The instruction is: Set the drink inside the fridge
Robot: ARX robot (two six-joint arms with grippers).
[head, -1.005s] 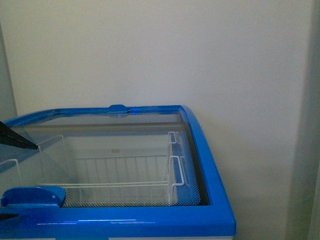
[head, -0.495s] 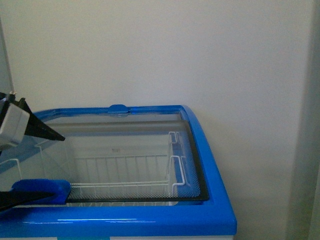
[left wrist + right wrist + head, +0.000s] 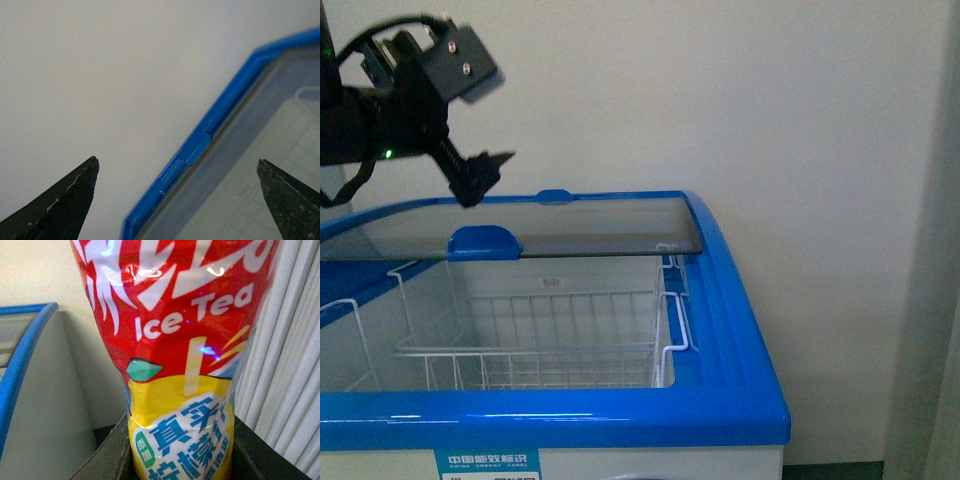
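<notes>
Left gripper (image 3: 488, 175) hangs spread above the fridge (image 3: 745, 395), lid (image 3: 590, 222) open; right gripper (image 3: 180, 455) clamps the drink (image 3: 175, 340). Bring it over the basket (image 3: 530, 349), lower upright.

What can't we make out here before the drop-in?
- Cap and fill level of the drink: right wrist view, cut off by the top edge.
- Where the right hand is relative to the fridge: it is outside the front view.
- Fridge floor: front view, hidden behind the front rim and wire basket.
</notes>
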